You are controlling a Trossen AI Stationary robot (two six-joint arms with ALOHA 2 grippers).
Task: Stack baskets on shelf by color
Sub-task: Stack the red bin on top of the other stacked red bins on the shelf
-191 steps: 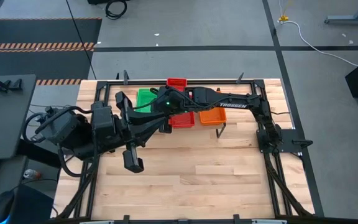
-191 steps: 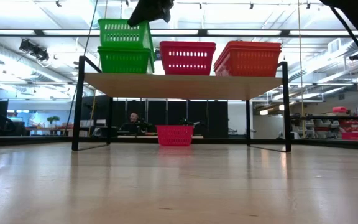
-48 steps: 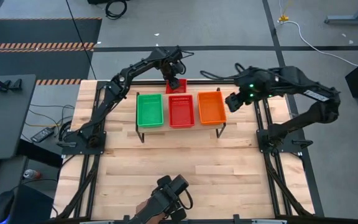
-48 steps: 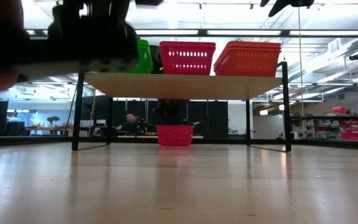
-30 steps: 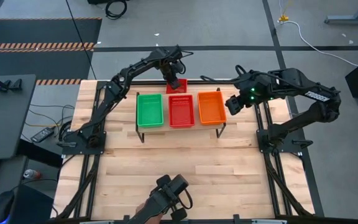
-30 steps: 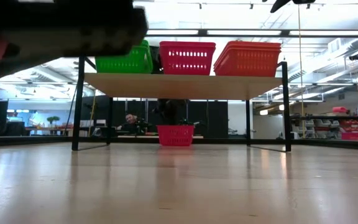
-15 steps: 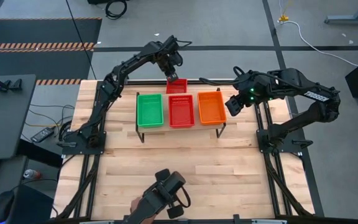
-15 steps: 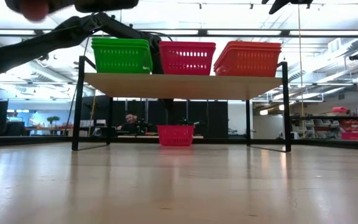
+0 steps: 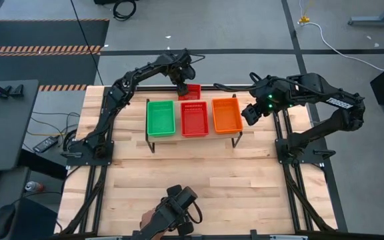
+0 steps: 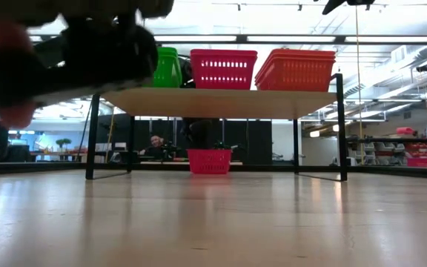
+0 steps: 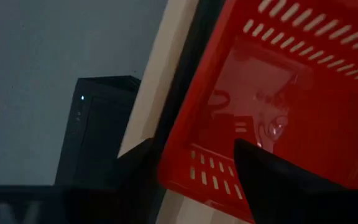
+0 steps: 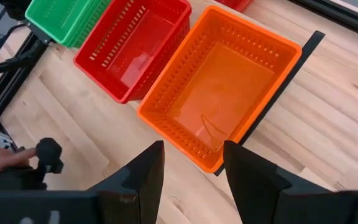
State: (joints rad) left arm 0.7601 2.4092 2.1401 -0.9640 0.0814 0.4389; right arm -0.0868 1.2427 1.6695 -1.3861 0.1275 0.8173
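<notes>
Right gripper [image 9: 251, 112] hangs in the air just off the right end of the shelf [image 10: 221, 102], its fingers [image 12: 145, 174] spread apart with nothing between them. It is the nearer of the two grippers to the table's front. Nearer still, at the front edge of the table [image 9: 199, 173], a person's hand [image 9: 153, 223] holds a dark device [image 9: 179, 205], which shows large and blurred at the upper left of the low view.

On the shelf, three groups of baskets stand side by side along its length. The green basket [image 9: 161, 117] is at the left end and the red basket on the shelf [image 9: 193, 118] is in the middle. The orange baskets [image 10: 295, 70] are at the right end, just beside the right gripper; more than one orange rim shows there in the low view. How many green ones are stacked cannot be told, since the dark device hides most of them.

Beyond the shelf, at the far edge of the table, a lone red basket [image 9: 193, 90] sits on the tabletop, in line with the red one above. The left arm reaches across to it, and the left gripper [image 9: 182, 80] is down at its far left corner. Its fingers [image 11: 272, 180] are apart and straddle the basket's wall, one inside and one outside, not pressed together on it.
</notes>
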